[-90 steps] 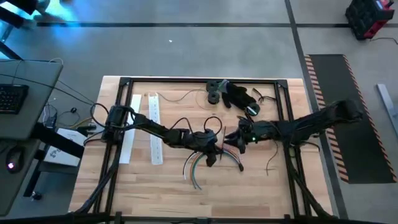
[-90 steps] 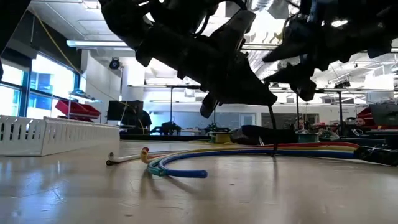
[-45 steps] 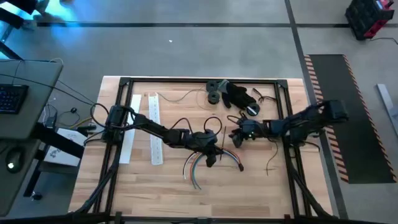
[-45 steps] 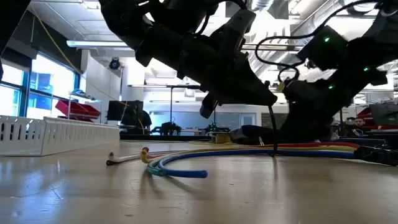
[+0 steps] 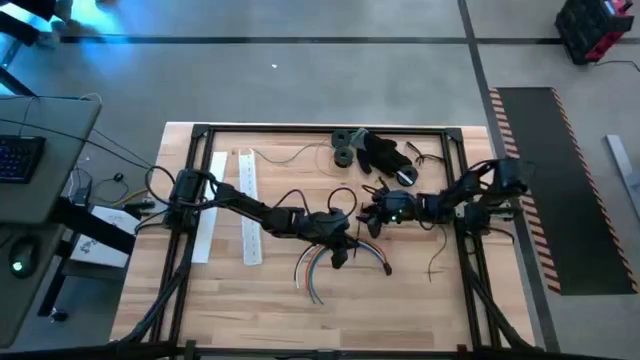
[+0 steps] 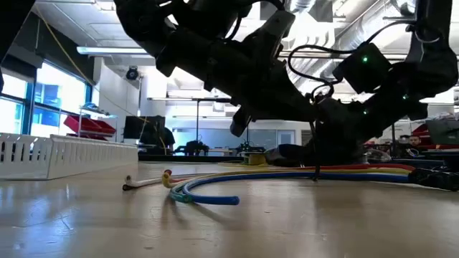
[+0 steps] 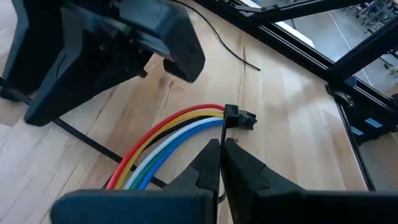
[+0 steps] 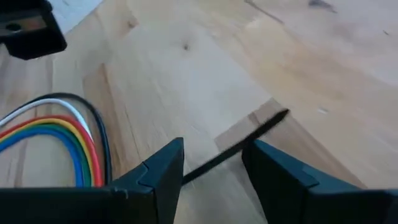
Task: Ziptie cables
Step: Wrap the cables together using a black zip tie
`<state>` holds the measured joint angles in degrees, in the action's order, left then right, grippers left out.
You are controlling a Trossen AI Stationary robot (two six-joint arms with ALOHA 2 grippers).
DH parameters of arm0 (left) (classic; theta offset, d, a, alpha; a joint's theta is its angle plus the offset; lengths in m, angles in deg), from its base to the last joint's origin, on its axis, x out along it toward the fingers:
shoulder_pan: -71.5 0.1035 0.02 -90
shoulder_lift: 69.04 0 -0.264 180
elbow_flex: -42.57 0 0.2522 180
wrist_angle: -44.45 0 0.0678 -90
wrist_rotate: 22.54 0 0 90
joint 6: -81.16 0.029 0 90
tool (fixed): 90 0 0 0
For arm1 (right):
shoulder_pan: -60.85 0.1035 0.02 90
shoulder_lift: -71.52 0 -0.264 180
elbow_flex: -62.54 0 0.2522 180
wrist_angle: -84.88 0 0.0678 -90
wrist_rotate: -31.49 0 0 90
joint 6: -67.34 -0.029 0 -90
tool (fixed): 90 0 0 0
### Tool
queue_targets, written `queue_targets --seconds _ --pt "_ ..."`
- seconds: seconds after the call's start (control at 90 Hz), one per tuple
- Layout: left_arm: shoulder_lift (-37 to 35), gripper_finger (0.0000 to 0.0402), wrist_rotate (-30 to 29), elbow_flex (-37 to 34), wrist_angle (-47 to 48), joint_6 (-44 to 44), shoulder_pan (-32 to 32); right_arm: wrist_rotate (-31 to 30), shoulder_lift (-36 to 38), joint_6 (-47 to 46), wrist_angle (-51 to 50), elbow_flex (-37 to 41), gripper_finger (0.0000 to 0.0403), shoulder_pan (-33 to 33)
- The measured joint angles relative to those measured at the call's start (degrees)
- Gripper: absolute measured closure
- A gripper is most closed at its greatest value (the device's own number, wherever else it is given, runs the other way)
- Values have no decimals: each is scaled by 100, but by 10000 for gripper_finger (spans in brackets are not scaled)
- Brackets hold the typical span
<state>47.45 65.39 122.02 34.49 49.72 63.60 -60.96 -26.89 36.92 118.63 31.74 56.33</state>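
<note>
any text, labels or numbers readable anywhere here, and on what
No readable text in any view.
The keyboard beside the table: its keys are too small to read.
The white box by the left arm's base: any print is too blurred to read.
The cables and both claws carry no visible markings.

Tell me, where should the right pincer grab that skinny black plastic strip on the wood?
Probably its middle stretch, coming down from above. The skinny black plastic strip sticks up off the wooden table inside the open right pincer, which can close across its thin width.
</note>
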Motion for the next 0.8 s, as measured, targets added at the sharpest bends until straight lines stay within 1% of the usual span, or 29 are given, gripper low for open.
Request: queue_targets --seconds 0.122,0.2,0.3,0.344,0.411,0.511,0.8 --pt "0 401 2 0 2 0 0 62 -22 172 -4 -13 294 4" --pt "0 401 2 0 7 0 0 229 -22 256 0 -13 328 12" --pt "0 401 26 0 15 0 0 448 -22 293 42 -15 381 18" --pt "0 401 50 0 15 -24 2 542 8 253 54 -15 394 32" --pt "0 401 70 0 20 -153 24 528 92 215 9 -13 396 120" --pt "-9 401 206 0 15 -316 95 322 337 251 -5 -9 402 334" --pt "-108 402 644 -2 2 -594 296 -828 904 934 -617 -17 403 1221"
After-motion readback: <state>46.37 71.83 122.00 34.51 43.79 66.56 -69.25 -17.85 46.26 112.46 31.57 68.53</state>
